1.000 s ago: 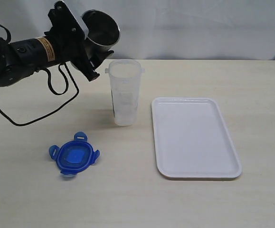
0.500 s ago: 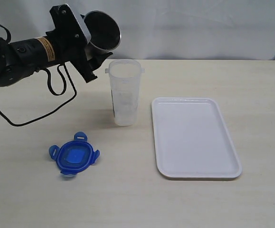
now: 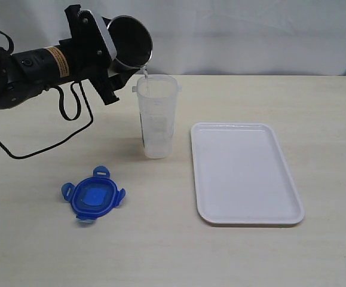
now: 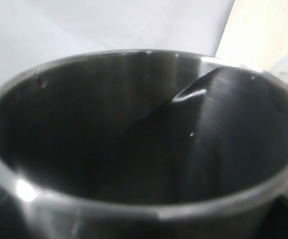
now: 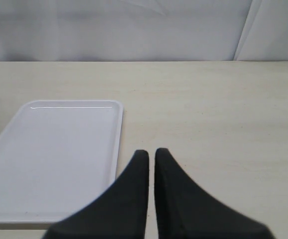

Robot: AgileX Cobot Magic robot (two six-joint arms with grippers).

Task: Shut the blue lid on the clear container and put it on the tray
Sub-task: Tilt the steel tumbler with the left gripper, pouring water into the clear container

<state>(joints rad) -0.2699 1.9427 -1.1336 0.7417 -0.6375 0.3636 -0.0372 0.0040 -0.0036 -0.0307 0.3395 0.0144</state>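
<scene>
Change: steel cup (image 3: 131, 40), grasped in left jaws, tipped further; thin stream (image 3: 144, 73) now entering clear container (image 3: 156, 119); right jaws clenched, empty; blue lid (image 3: 93, 196) untouched on desk (image 3: 250, 257), so lidding waits.

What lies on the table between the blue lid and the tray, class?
Only bare tabletop separates the blue lid from the tray in the exterior view; the clear container stands farther back.

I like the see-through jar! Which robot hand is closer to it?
Left. The left gripper tips a steel cup right over the clear container; the right gripper sits beyond the tray.
</scene>
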